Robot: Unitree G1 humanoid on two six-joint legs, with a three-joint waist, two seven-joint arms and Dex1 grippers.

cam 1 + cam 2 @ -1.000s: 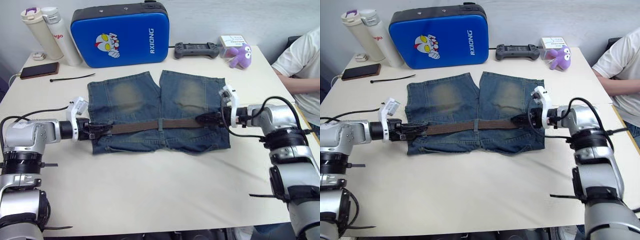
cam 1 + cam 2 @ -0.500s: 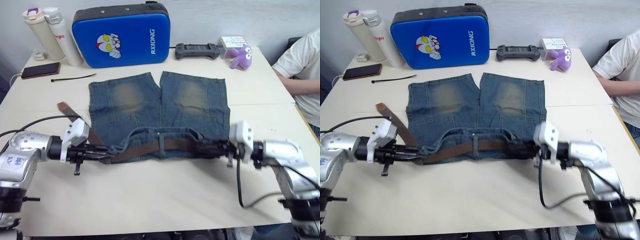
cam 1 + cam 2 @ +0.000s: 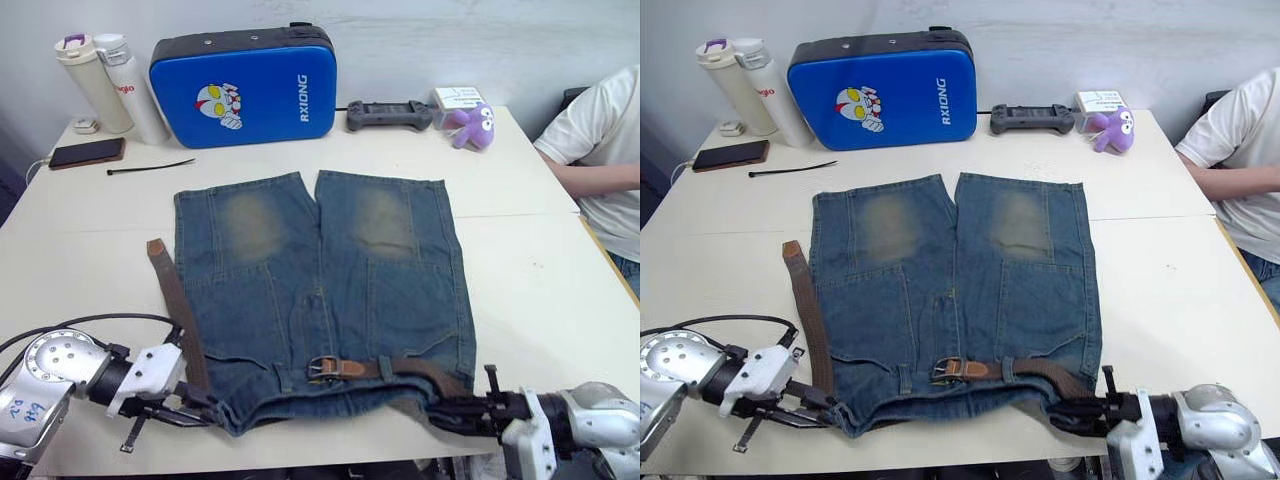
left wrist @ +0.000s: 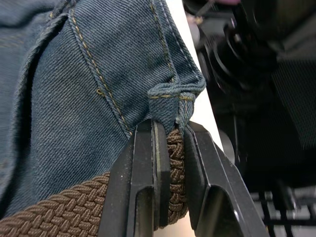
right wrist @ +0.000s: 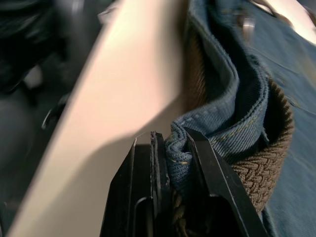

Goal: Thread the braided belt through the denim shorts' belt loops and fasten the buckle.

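The denim shorts (image 3: 320, 280) lie flat, legs pointing away, waistband near the table's front edge. The braided belt (image 3: 400, 367) runs along the waistband's right half from the silver buckle (image 3: 322, 369). Its free tail (image 3: 172, 295) lies along the shorts' left side. My left gripper (image 3: 197, 407) is shut at the waistband's left corner; in the left wrist view its fingers (image 4: 143, 163) pinch the belt (image 4: 174, 163) just under a belt loop (image 4: 173, 96). My right gripper (image 3: 455, 412) is shut on the waistband's right corner, with denim (image 5: 180, 148) and belt (image 5: 261, 173) between its fingers.
Along the far edge stand a blue case (image 3: 243, 85), two bottles (image 3: 100, 80), a phone (image 3: 85, 153), a black cable tie (image 3: 150, 167), a game controller (image 3: 390, 115), a purple plush (image 3: 468, 125) and a small box (image 3: 455, 97). A person (image 3: 600, 150) sits at the right.
Both grippers have pulled back toward the table's front edge, dragging the waistband with them. The shorts have unfolded flat, and the belt's tail has swung along the left side.
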